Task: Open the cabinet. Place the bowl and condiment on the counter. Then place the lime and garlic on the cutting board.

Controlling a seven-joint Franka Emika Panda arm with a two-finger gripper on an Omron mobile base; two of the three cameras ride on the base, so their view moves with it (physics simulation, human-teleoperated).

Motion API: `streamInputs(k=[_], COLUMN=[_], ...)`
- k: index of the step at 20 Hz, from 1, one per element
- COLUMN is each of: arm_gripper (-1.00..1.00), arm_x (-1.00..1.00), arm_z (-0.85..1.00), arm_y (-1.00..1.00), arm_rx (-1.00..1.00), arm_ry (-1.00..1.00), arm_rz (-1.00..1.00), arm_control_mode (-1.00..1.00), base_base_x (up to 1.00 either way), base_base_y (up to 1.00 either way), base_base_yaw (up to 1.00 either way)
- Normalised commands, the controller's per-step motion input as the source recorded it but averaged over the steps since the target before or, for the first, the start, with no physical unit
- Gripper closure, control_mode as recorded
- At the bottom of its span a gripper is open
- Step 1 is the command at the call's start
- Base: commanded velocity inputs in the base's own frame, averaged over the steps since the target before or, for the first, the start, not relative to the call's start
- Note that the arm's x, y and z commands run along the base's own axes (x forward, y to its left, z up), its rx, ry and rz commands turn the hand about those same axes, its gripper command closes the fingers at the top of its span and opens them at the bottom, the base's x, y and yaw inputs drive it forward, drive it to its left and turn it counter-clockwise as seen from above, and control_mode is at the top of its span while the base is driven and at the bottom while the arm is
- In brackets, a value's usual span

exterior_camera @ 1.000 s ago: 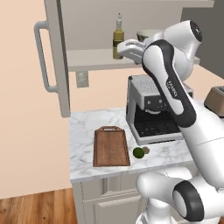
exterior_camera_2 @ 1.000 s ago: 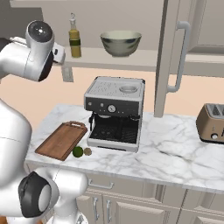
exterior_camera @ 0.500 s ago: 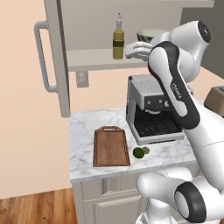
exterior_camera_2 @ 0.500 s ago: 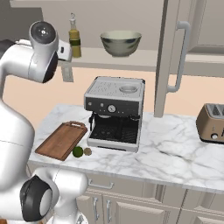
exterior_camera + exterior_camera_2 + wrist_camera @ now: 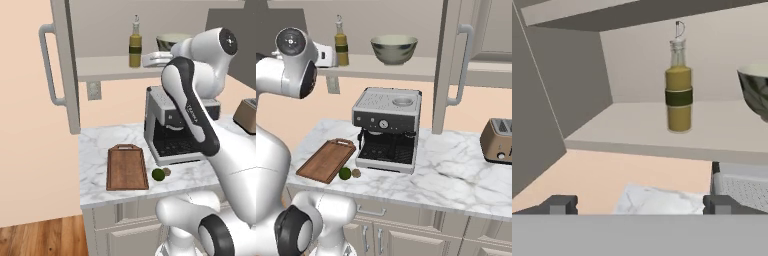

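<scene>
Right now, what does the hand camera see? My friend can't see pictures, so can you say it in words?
A slim yellow-olive condiment bottle stands upright on the open cabinet's shelf, straight ahead of the open gripper. The edge of a bowl sits on the same shelf to its right, apart from it. Below the shelf are a peach wall, a bit of marble counter and a corner of the coffee machine.

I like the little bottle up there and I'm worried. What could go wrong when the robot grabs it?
The condiment is tall and slim, standing on the cabinet shelf; a nudge from the open tool could tip it. The bowl sits close beside it and might get bumped. A fall would probably hit the counter below.
</scene>
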Motion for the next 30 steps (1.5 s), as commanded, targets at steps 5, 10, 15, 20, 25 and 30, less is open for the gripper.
streamInputs(k=[5, 10, 15, 20, 25, 30], arm_gripper=[-1.0, -1.0, -1.0, -1.0, -1.0, -1.0], arm_x=[0.0, 0.02, 0.03, 0.01, 0.0, 0.0], arm_z=[0.09, 0.01, 0.02, 0.08, 0.06, 0.06], arm_y=[-0.11, -0.12, -0.04, 0.0, 0.0, 0.0], arm_rx=[-0.04, -0.03, -0.01, 0.0, 0.0, 0.0], arm_ry=[-0.08, -0.08, -0.08, -0.06, -0.07, -0.08], arm_rz=[-0.05, -0.03, -0.04, 0.0, 0.0, 0.0], arm_control_mode=[-1.0, -1.0, -1.0, -1.0, -1.0, -1.0], base_base_x=[0.0, 0.0, 0.0, 0.0, 0.0, 0.0], base_base_y=[0.0, 0.0, 0.0, 0.0, 0.0, 0.0], base_base_yaw=[0.0, 0.0, 0.0, 0.0, 0.0, 0.0])
